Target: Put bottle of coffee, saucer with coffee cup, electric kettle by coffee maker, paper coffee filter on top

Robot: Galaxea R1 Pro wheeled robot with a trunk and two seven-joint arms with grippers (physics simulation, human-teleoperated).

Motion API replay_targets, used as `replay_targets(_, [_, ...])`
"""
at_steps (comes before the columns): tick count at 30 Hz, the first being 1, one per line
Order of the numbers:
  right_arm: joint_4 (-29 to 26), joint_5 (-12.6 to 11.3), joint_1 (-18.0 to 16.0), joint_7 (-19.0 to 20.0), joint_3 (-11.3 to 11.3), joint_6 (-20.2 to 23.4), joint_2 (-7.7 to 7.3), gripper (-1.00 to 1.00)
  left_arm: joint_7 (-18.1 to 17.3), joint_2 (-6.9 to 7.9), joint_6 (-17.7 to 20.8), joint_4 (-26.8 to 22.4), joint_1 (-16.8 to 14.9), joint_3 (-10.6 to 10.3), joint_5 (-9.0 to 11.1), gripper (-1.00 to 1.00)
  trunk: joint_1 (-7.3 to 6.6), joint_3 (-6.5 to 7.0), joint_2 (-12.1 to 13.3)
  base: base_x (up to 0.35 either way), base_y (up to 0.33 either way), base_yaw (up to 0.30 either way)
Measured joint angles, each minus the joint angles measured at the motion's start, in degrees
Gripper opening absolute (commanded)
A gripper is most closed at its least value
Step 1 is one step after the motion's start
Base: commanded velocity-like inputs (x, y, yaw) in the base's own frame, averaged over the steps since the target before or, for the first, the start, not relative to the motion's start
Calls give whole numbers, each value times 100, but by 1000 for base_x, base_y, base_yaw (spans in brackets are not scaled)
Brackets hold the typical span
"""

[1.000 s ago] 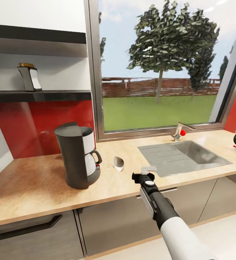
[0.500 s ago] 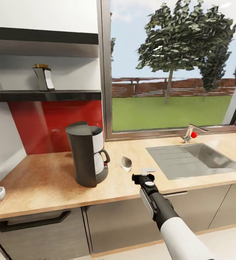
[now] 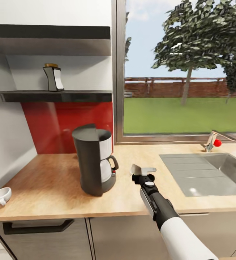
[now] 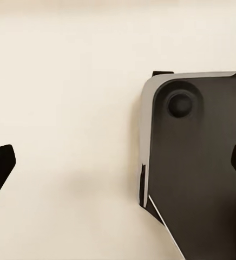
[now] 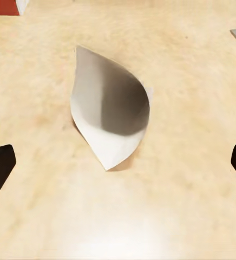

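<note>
hanging over the paper filter (image 5: 110,120) mid-frame on the bench (image 3: 49,180), the right gripper (image 3: 143,172) is wide open, holding nothing.

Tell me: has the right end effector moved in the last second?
Yes. Judged against the sink, the right end effector has moved left along the counter, and is now at the filter, closer to the coffee maker.

Pale cream floor (image 4: 64,108), dark grey-edged robot base panel (image 4: 199,173) with round knob (image 4: 180,104), left pincer (image 4: 118,168) tips spread wide
</note>
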Motion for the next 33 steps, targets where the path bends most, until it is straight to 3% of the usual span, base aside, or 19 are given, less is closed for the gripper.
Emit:
replay_targets(5, [3,9,1,-6,-19,-3,0,100,0,-7,1,7,0,0,0,100,1,0,0,231,-196,16])
replay_targets(13, [690,9,1,-15,-47,-54,-27,100,-6,-6,13,8,0,8,14,100,3,0,2,31,-35,0])
replay_targets(19, [1095,10,1,3,-54,-547,-91,100,-8,-6,17,11,0,8,16,100,3,0,1,0,0,0])
replay_targets(33, [1248,8,0,0,-57,-688,-114,100,-1,-6,36,17,0,8,16,100,3,0,1,69,0,0])
